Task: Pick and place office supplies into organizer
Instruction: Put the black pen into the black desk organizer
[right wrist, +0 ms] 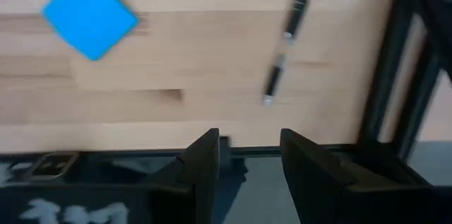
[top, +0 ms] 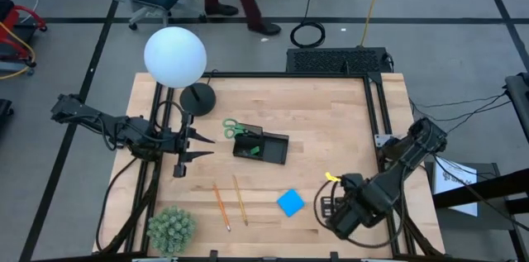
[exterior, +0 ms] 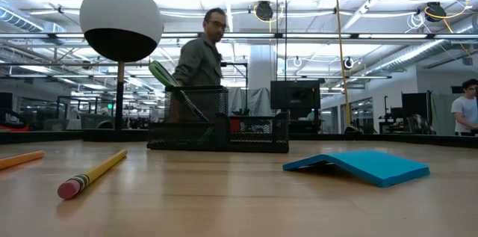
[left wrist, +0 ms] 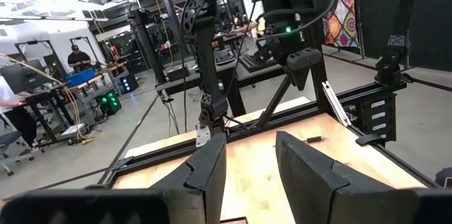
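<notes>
Right now your left end effector [top: 201, 145] hangs open and empty, the organizer [top: 261, 146] holding the scissors [top: 234, 128] just ahead of its fingertips. Your right end effector [right wrist: 248, 155] gapes open, blue pad [right wrist: 89, 13] and one pen [right wrist: 285, 46] ahead.

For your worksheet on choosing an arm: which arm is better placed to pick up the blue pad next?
Probably the right. Its gripper hovers open just beside the blue pad, near the table's front-right edge. The left gripper waits across the table beside the lamp base, beyond the organizer.
</notes>
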Motion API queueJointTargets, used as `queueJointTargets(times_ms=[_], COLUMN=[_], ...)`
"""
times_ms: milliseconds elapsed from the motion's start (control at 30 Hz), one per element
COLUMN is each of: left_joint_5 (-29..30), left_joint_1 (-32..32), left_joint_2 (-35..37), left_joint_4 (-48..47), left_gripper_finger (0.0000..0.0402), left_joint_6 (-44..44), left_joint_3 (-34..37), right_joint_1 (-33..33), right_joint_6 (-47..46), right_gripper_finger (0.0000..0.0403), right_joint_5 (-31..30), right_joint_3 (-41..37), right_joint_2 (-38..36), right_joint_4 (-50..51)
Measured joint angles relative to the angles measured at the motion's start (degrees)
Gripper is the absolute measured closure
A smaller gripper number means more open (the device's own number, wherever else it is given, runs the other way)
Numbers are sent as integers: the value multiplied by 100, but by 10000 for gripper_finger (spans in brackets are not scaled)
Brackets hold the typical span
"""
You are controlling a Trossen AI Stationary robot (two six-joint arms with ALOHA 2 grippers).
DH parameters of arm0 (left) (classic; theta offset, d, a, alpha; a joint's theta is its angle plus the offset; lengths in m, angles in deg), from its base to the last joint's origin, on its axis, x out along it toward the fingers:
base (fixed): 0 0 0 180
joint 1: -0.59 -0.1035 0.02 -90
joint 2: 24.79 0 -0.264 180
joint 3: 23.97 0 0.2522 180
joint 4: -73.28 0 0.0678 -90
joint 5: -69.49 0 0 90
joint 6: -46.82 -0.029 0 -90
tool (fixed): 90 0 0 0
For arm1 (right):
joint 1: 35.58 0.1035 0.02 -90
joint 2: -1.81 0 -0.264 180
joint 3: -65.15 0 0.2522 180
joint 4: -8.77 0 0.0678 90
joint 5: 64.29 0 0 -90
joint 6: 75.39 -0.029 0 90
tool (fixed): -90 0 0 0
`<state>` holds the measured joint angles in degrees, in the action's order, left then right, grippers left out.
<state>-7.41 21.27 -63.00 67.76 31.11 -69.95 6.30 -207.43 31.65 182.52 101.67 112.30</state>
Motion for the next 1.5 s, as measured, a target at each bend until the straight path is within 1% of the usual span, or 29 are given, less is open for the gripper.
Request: queueJointTargets(times_ms=[167, 467, 567, 800, 1033, 1133, 1500], left_joint_5=[-1, -2, -9, -43, -112, -114, -114], left_joint_1=[-2, -2, -3, 2, 6, 4, 4], left_joint_2=[0, 0, 0, -2, -2, -2, -2], left_joint_4=[-30, -153, -289, -540, -628, -641, -578], left_gripper_finger=[270, 270, 270, 270, 270, 270, 270], left_joint_6=[42, 64, 120, 166, 167, 167, 119], left_joint_3=[0, 0, 0, 0, 0, 0, 0], right_joint_1=[282, 239, 199, 165, -37, -57, -13], right_joint_6=[-538, -523, -519, -570, -549, -545, -510], right_gripper_finger=[264, 264, 264, 264, 264, 264, 264], right_joint_5=[30, 23, -14, -12, -1, 16, 10], right_joint_3=[-292, -869, -1344, -2789, -3543, -3679, -3687], right_joint_2=[-2, -37, -220, -688, -686, -682, -765], right_joint_4=[-73, -406, -838, -2180, -2853, -2914, -2669])
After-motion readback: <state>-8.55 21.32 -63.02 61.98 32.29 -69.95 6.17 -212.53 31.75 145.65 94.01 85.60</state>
